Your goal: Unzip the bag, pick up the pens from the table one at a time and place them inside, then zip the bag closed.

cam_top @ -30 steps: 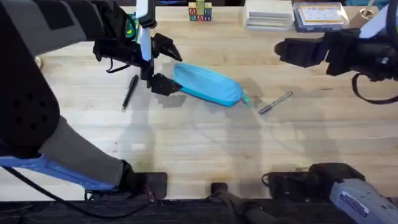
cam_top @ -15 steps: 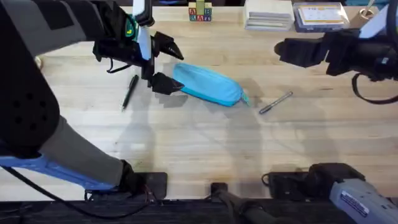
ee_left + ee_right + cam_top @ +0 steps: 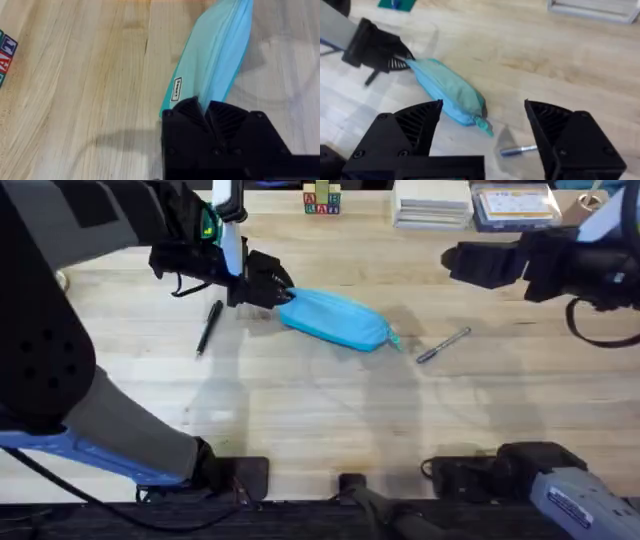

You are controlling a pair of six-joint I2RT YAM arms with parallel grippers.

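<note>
- Overhead: the left gripper (image 3: 277,292) pinches the bag's (image 3: 335,319) near end on the table (image 3: 300,410).
- The right gripper (image 3: 482,125) hangs spread wide beyond a silver pen (image 3: 443,345).

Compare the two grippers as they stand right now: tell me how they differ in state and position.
The left gripper is shut on the bag, pinching its end; the right gripper is open and holds nothing. The left gripper sits low at the table, touching the bag; the right gripper hangs apart from it, off to the right side, with a silver pen lying nearer to it. Both have black fingers.
</note>
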